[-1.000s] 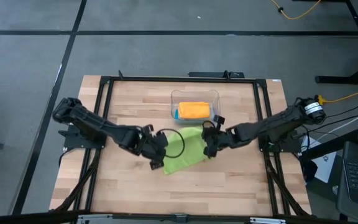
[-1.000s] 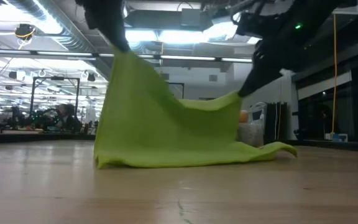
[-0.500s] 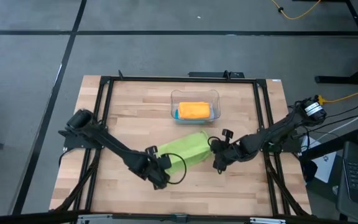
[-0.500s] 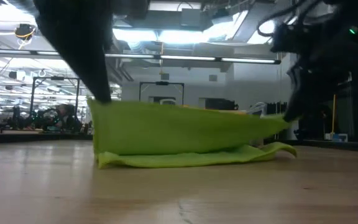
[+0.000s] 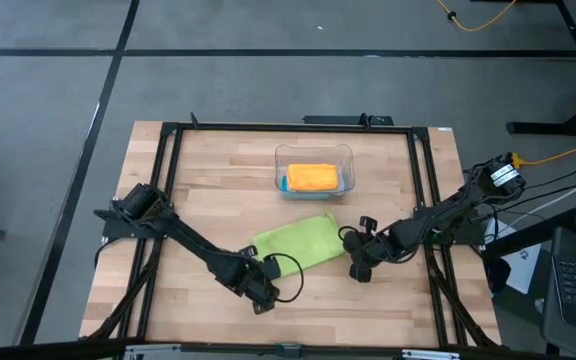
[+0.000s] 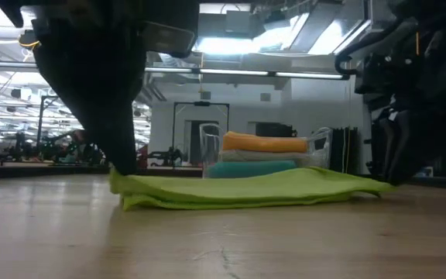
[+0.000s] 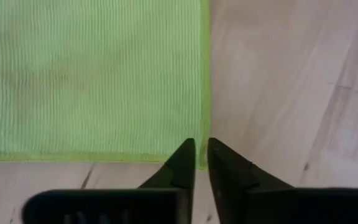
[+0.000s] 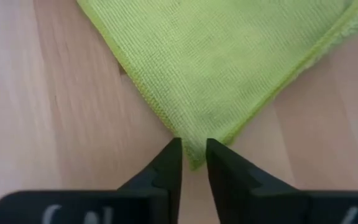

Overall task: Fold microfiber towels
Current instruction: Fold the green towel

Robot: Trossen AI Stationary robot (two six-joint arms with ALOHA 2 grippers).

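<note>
Both pincers, left and right, narrowly parted at lime green towel corners, releasing the fold flat on desk centre.

the lime green towel is seen as soft matt cloth with a fine ribbed weave and a stitched hem. the table is pale wood, smooth, lightly grained. the bin is clear glossy plastic. gripper fingers appear matt black.
</note>
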